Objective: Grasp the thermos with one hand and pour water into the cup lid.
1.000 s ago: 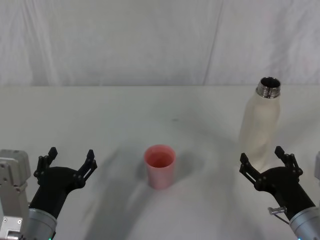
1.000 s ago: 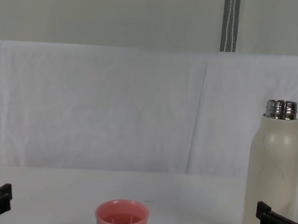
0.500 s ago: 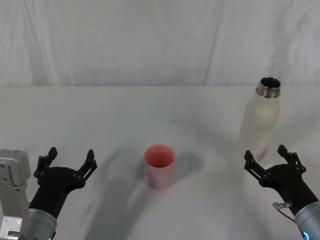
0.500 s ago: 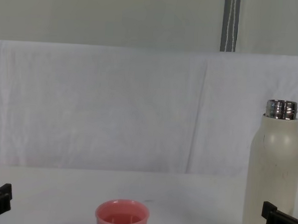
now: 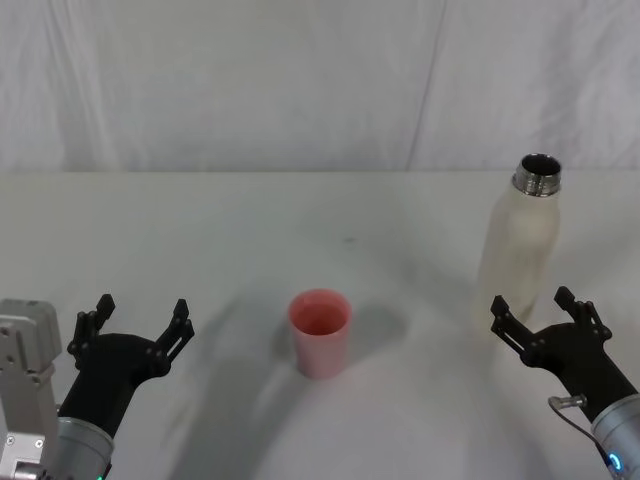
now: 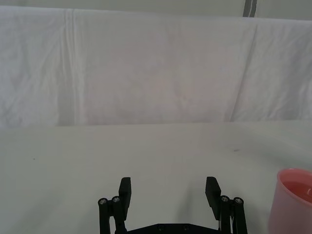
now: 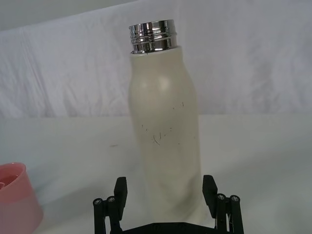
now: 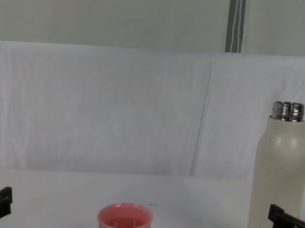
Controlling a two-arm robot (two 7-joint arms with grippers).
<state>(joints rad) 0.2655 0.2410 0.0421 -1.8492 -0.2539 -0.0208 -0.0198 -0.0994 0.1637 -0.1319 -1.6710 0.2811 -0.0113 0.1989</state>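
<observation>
Thermos [image 5: 520,245] stands upright, uncapped, at 3 o'clock of the cup lid [image 5: 320,332]; right gripper [image 5: 550,320], spread wide, is aligned before it for grasping. Left gripper [image 5: 138,322] is parked, likewise wide.

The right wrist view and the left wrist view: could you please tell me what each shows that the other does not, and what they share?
Right wrist view alone: the thermos, upright with its steel neck uncapped, just beyond the open right end effector, untouched. Left wrist view alone: the open left end effector over bare table. Both share the cup lid, at the frame edge in each, plus the white cloth backdrop.
</observation>
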